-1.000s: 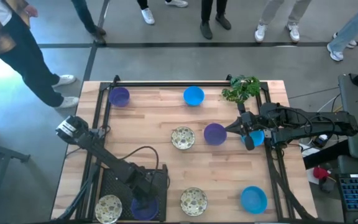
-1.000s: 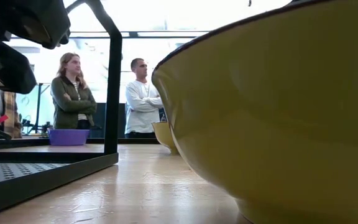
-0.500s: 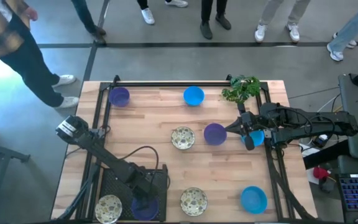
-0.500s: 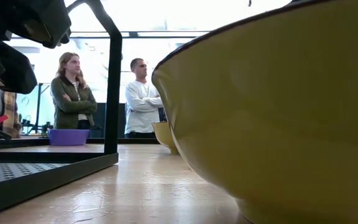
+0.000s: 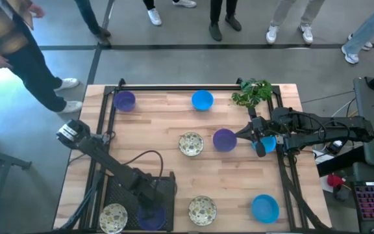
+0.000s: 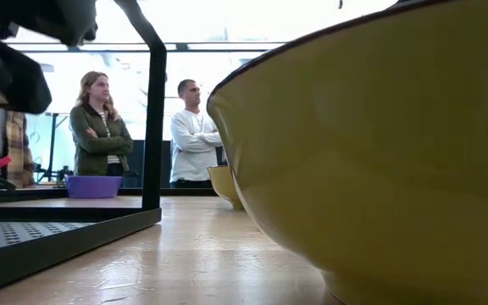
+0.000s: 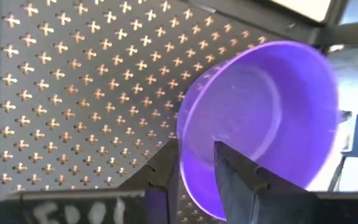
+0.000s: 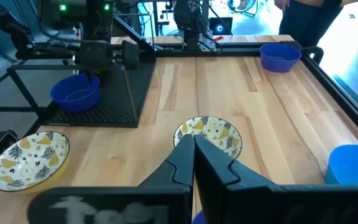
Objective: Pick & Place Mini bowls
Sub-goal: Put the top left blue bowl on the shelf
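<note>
At 7 o'clock on the table (image 5: pixel 239 188) lies a black perforated mat (image 5: pixel 119 192), the likely drop-off, since one purple bowl (image 5: pixel 149 220) already sits on its near corner. Over that bowl hangs the left gripper (image 7: pixel 194 171); its fingers (image 7: pixel 232 171) straddle the rim with a visible gap on each side, so the claw stands narrowly parted and no longer pinches the bowl, which rests on the mat. I judge this a release just made.

At 3 o'clock the right gripper (image 5: pixel 244 135) waits with fingers pressed together, holding nothing, its tip just beside a second purple bowl (image 5: pixel 224 140).

Remaining bowls are spread apart: blue at 12 (image 5: pixel 202 100), blue at 5 (image 5: pixel 265 208), purple at 11 (image 5: pixel 124 101), speckled at centre (image 5: pixel 191 144), at 6 (image 5: pixel 202 209) and at 7 (image 5: pixel 113 218). A plant (image 5: pixel 252 92) stands at 1.

Another blue bowl (image 5: pixel 269 143) is mostly hidden under the right arm. One close bowl (image 6: pixel 379 152) blocks most of the low view, its pattern unreadable.
</note>
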Available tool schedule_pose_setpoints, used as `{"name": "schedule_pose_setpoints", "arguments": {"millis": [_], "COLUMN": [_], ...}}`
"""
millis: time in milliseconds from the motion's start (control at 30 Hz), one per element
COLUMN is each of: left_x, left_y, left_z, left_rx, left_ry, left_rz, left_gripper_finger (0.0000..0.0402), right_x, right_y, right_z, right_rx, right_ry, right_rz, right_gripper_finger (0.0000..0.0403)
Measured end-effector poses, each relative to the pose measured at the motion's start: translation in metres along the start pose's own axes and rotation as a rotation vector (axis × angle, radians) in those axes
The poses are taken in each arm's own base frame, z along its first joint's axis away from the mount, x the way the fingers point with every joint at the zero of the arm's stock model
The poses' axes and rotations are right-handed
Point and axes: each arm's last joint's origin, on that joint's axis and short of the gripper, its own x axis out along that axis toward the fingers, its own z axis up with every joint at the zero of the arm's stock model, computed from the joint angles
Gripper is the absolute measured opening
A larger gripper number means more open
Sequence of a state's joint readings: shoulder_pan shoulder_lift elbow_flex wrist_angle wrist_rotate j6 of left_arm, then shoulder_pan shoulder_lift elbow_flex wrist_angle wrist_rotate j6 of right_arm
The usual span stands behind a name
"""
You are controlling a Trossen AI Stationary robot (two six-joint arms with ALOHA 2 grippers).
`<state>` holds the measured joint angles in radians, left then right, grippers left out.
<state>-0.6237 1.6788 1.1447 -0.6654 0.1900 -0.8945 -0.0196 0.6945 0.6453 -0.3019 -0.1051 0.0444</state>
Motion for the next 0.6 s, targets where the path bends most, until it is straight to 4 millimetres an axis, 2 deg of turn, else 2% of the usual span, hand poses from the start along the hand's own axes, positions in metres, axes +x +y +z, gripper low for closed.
{"name": "schedule_pose_setpoints", "arguments": {"millis": [133, 333, 600], "left_x": [-0.016, -0.049, -0.095], "left_y": [-0.003, 0.001, 0.019], "left_z": [-0.001, -0.004, -0.015], "left_rx": [-0.016, -0.136, -0.341], "left_ry": [-0.030, -0.137, -0.475], "left_rz": [-0.036, -0.041, 0.121], "left_gripper_finger": [0.0090, 0.0090, 0.0090], "right_x": [0.000, 0.000, -0.001], "right_y": [0.000, 0.000, -0.003], "right_z": [0.000, 0.004, 0.015], "right_rx": [-0.001, 0.000, 0.014], "right_ry": [-0.003, -0.043, -0.158], "right_rz": [0.000, 0.001, -0.043], "right_gripper_finger": [0.0008, 0.0008, 0.0008]}}
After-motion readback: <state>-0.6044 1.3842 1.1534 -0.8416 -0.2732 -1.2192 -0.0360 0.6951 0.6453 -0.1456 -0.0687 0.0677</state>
